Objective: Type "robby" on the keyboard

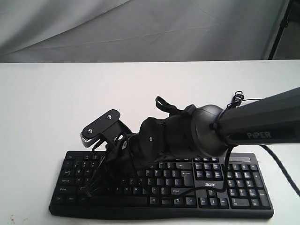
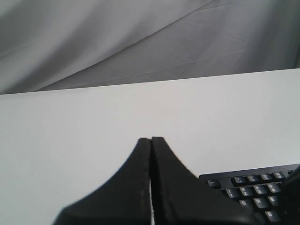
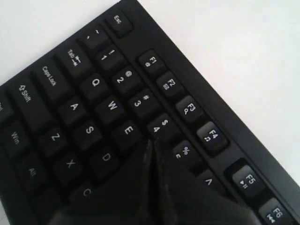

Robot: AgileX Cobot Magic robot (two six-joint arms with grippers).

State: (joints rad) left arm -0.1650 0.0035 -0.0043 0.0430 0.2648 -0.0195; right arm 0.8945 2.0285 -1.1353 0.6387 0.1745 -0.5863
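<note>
The right gripper (image 3: 151,144) has its two fingers pressed tight together with nothing between them, so they make one thin point. That point sits low over the left end of the keyboard (image 1: 187,186), just beside the E key (image 3: 127,131) and close to the 4 key (image 3: 161,126). The R key must be right there, hidden under the black tip, so I think it is going for the first letter, "r". I cannot tell if the tip is touching a key yet.

To do this well, the tip should go straight down on the middle of R and nothing else. E and 4 are very close, so a small slip to the side would hit the wrong key. One short push and then a lift up is best, or the letter may come out twice.

The keyboard lies flat on the white table (image 1: 42,103), with its number pad on the right. The right arm reaches across over it from the right side.

The left gripper (image 2: 151,143) is squeezed closed too, with nothing in it. It hangs over bare table, and a corner of the keyboard is near it but not under it
</note>
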